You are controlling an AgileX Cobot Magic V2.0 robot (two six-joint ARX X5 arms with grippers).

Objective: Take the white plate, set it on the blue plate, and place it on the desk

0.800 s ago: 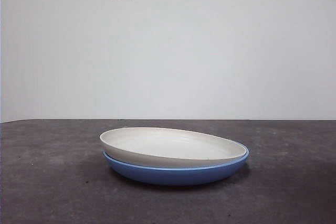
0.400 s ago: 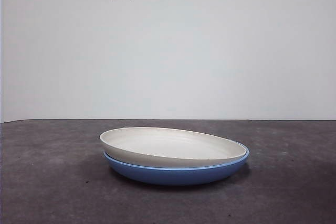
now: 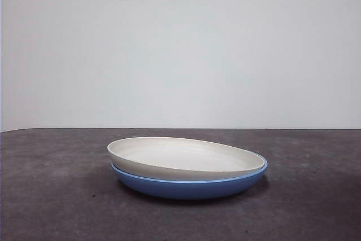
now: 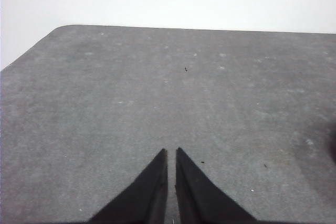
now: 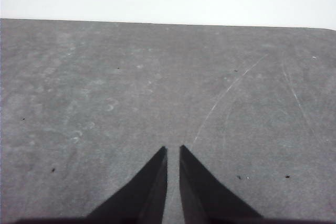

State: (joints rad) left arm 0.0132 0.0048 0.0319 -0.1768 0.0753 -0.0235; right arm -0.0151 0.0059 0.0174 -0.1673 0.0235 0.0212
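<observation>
You're looking at the white plate (image 3: 186, 158) already nested in the blue plate (image 3: 192, 185), low and centre in the front view, the pair resting on the desk (image 3: 51, 196). The white one sits a little askew: its rim rides higher toward the left of the frame and settles close to the blue rim toward the right, where a thin arc of blue shows behind it. No arm appears in the front view. The left gripper (image 4: 171, 153) has its jaws drawn nearly together with only a narrow slit between them, holding nothing, above bare tabletop; the right gripper (image 5: 173, 150) is the same, tips almost touching and empty, over a scuffed patch of desk. By my reading, the stacking step is done and you're in the pause before the last one, setting the white plate back on the desk. That would call for one arm to come in, open wide enough to take the raised rim, and lift cleanly so the blue plate isn't dragged along. Compared with the earlier front frames, nothing has shifted: both plates lie exactly as they did.
</observation>
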